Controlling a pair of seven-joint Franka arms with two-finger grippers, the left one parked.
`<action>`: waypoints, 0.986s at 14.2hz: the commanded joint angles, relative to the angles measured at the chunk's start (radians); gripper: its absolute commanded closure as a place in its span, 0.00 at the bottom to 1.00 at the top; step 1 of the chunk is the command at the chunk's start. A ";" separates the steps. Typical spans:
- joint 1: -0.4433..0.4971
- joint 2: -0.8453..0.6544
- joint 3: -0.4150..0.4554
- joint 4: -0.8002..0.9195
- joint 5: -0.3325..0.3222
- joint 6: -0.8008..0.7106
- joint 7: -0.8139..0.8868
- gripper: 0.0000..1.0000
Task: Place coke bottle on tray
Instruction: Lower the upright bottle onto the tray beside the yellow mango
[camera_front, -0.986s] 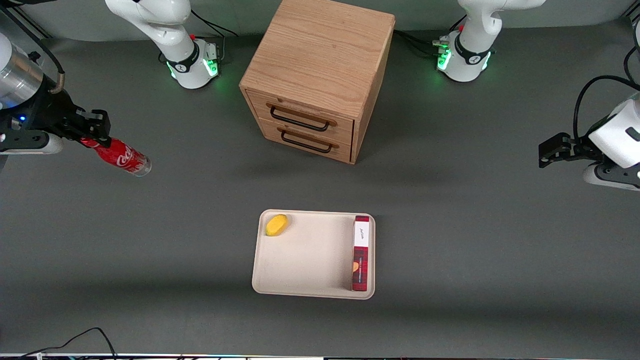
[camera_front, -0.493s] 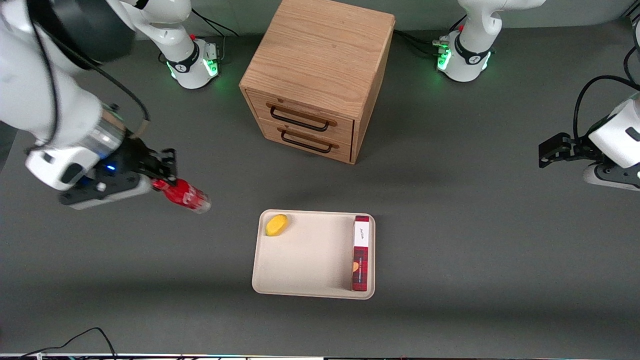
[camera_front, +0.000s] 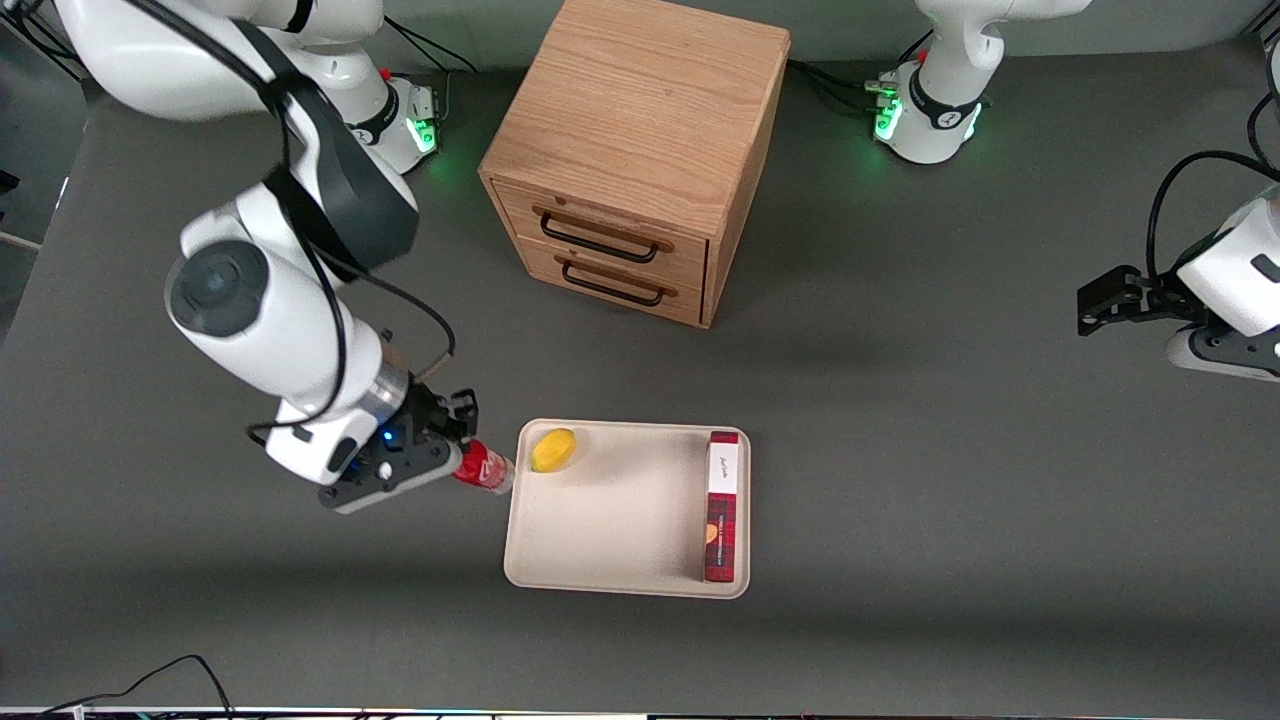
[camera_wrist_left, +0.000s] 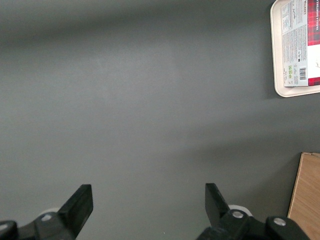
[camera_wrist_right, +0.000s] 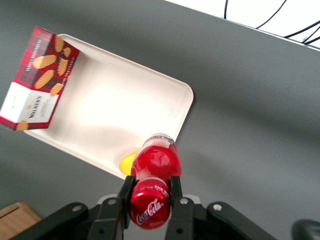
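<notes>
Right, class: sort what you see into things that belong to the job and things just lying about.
Job:
- coke bottle, held at its neck
- gripper, beside the tray's edge
- tray

Lying about:
- yellow piece on the tray
- red-and-white box on the tray
- wooden drawer cabinet

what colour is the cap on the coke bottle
Red with white lettering, clearest in the right wrist view, where the gripper clamps the coke bottle.

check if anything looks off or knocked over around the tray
Nothing stands out. The yellow object and the red-and-white box sit undisturbed on the tray. The claw holds the coke bottle by its neck at the tray's edge toward the working arm's end, tilted as carried.
</notes>
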 joint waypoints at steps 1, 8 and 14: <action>0.053 0.065 -0.079 0.060 -0.021 0.052 -0.021 1.00; 0.085 0.157 -0.095 0.058 -0.030 0.158 0.034 1.00; 0.189 0.192 -0.210 0.063 -0.027 0.265 0.063 1.00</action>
